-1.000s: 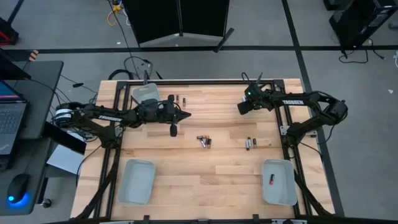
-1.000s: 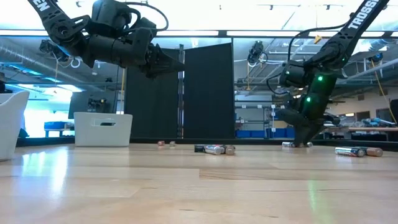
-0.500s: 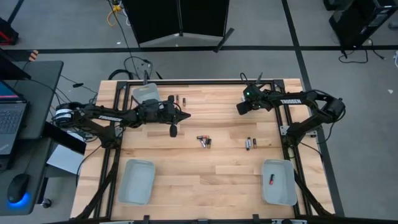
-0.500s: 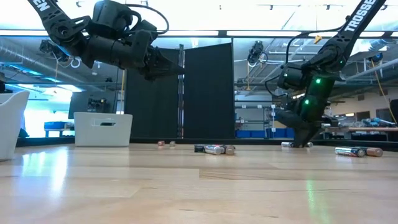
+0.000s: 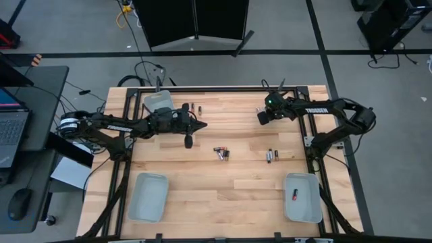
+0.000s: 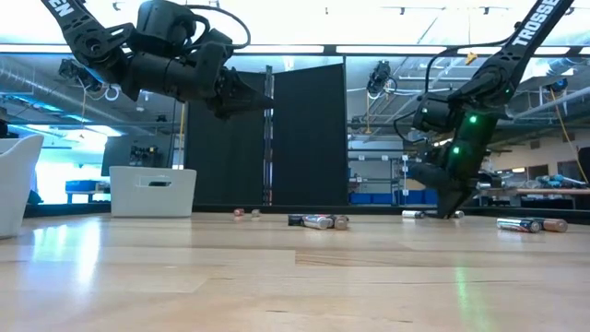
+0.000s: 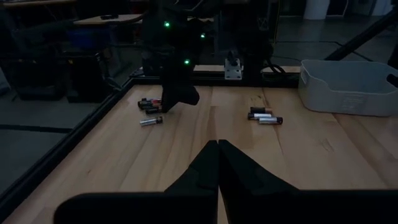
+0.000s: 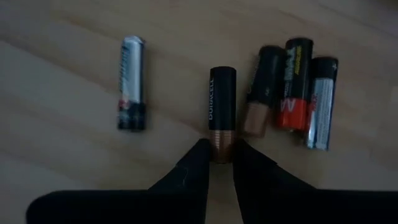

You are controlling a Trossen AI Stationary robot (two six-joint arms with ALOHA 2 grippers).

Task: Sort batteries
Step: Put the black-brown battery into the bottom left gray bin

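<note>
Right gripper (image 8: 217,163) pinching one copper-ended battery (image 8: 222,115), four batteries (image 8: 292,93) alongside, three trays (image 5: 148,196).

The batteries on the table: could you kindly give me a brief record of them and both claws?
Right claw: shut on the copper end of a black battery, down at the tabletop
Left claw: shut, holding nothing, raised above the table
Loose batteries: four lying beside the held one
Mid-table batteries: small clusters, untouched
Right tray: one battery inside
</note>
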